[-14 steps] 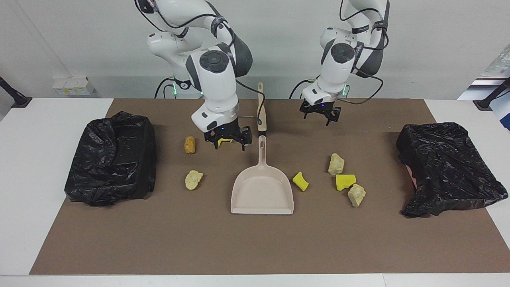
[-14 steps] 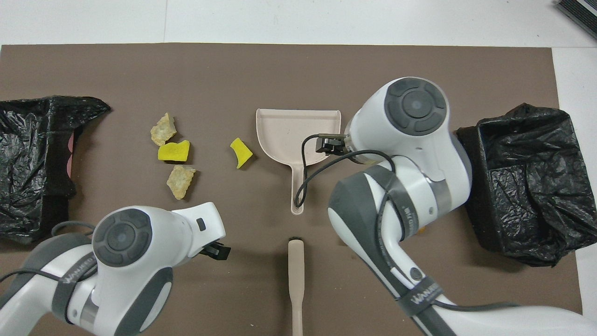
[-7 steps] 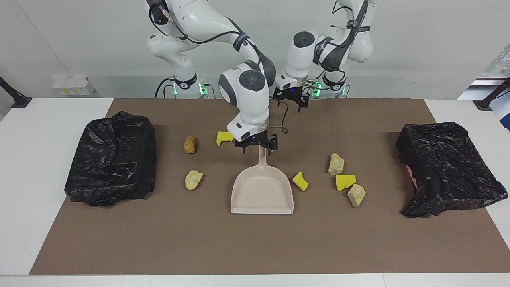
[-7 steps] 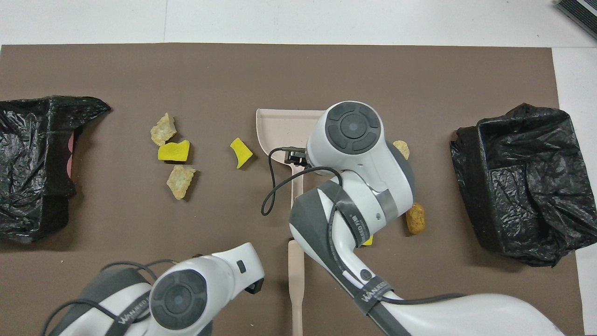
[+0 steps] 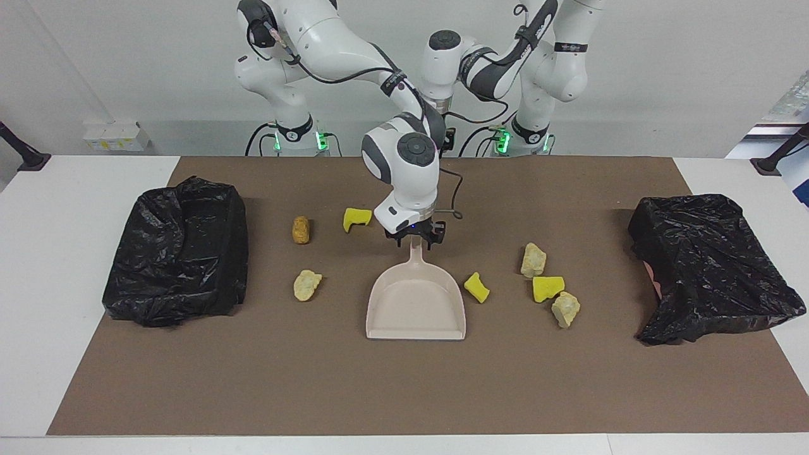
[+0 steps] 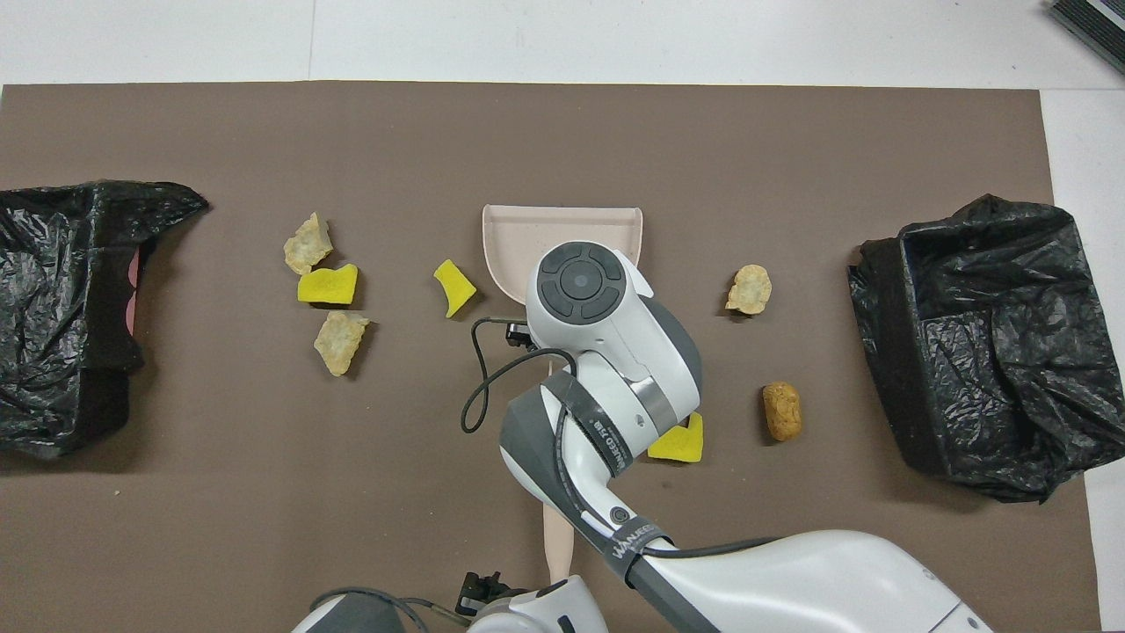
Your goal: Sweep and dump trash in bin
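Right claw [image 5: 415, 238] on dustpan [image 5: 416, 308] handle

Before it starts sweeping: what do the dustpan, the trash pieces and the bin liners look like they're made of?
The beige dustpan looks like smooth moulded plastic: matt, even colour, thin raised rim. The bright yellow chunks look like soft sponge foam, with cut faces. The pale crusty lumps are rough and irregular, possibly bread or torn foam; I cannot tell which. The black bin liners look like thin glossy plastic film, crinkled.

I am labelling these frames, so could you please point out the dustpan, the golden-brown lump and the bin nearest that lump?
dustpan [image 5: 414, 306]: facing view, bare pan floor.
golden-brown lump [image 5: 301, 229]: facing view, its middle.
black-bagged bin [image 5: 180, 253]: facing view, bagged wall.
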Controlling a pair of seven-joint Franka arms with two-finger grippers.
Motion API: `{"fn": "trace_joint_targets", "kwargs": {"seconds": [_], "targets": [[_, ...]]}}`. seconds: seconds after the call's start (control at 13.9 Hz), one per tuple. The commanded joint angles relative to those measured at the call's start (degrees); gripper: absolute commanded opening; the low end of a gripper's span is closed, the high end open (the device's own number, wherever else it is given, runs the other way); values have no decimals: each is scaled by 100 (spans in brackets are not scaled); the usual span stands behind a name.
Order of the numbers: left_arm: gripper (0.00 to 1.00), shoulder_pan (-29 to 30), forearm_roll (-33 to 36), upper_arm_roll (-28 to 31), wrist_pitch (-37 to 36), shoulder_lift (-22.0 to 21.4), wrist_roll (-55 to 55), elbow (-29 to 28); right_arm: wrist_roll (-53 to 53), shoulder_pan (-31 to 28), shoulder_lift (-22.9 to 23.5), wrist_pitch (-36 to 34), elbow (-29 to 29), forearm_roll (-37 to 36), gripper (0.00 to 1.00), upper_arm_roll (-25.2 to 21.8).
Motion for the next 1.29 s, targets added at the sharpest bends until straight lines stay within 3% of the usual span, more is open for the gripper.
{"fn": "trace_joint_targets", "kwargs": {"seconds": [0.0, 0.22, 0.29, 0.43, 0.79, 0.93, 1.22], "targets": [[100, -194, 41, 101, 138, 34, -49, -72, -164, -24, -150, 49, -114, 110, 3, 13], [96, -194, 41, 101, 102, 60, 22, -72, -330, -24, -176, 85, -88, 4, 0, 13], [80, -194, 41, 101, 102, 60, 126, -72, -714, -42, -263, 76, -70, 4, 0, 13], [60, -194, 41, 101, 76, 60, 425, -72, -1741, -173, -413, 15, -88, 4, 0, -22], [60, -194, -204, 92, 50, 52, 426, -72, -4851, -876, -527, -47, -88, -57, 0, -23], [65, -194, -266, 92, 41, 52, 426, -81, -5864, -1113, -545, -99, -97, -57, 0, -22], [70, -194, -310, 92, -12, 113, 576, -72, -8121, -1237, -554, -275, -123, -311, 0, -31]]}}
